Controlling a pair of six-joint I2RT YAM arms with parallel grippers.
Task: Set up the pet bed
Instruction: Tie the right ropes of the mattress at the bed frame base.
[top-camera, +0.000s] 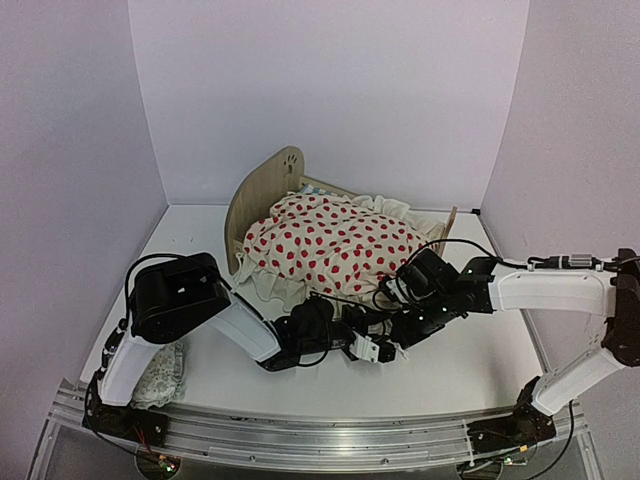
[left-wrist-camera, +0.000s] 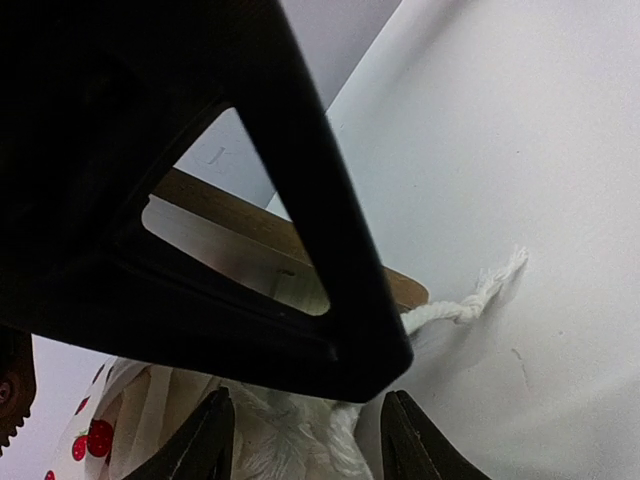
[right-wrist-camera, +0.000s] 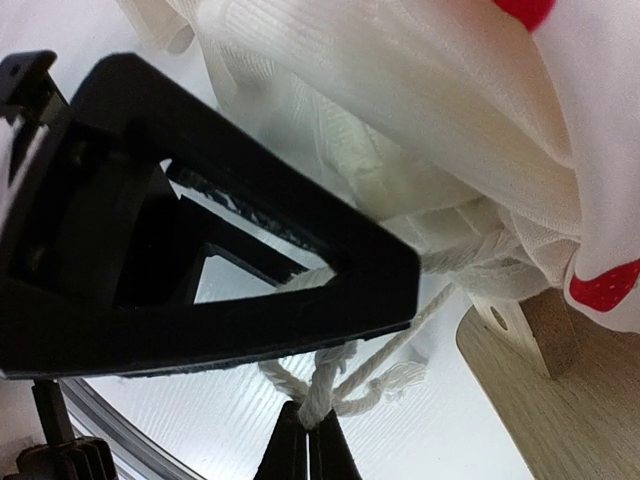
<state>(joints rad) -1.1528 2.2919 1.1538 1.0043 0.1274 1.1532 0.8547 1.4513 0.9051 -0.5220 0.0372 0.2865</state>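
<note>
The pet bed (top-camera: 262, 192) stands at the back of the table, its rounded plywood headboard with the paw cutout on the left. A cream red-dotted blanket (top-camera: 335, 245) is heaped over it and hides the mattress. A white cord (right-wrist-camera: 345, 385) with frayed knotted ends hangs from the blanket's edge by a wooden bed board (right-wrist-camera: 560, 400). My right gripper (right-wrist-camera: 308, 440) is shut on this cord. My left gripper (left-wrist-camera: 305, 440) stands open right beside it, with white cord and ruffle (left-wrist-camera: 290, 435) between its fingers but untouched. Both grippers meet in front of the bed (top-camera: 390, 340).
A small pale patterned pillow (top-camera: 160, 375) lies at the near left beside the left arm's base. One knotted cord end (left-wrist-camera: 485, 292) sticks out in the air above the white table. White walls enclose the table at the back and both sides.
</note>
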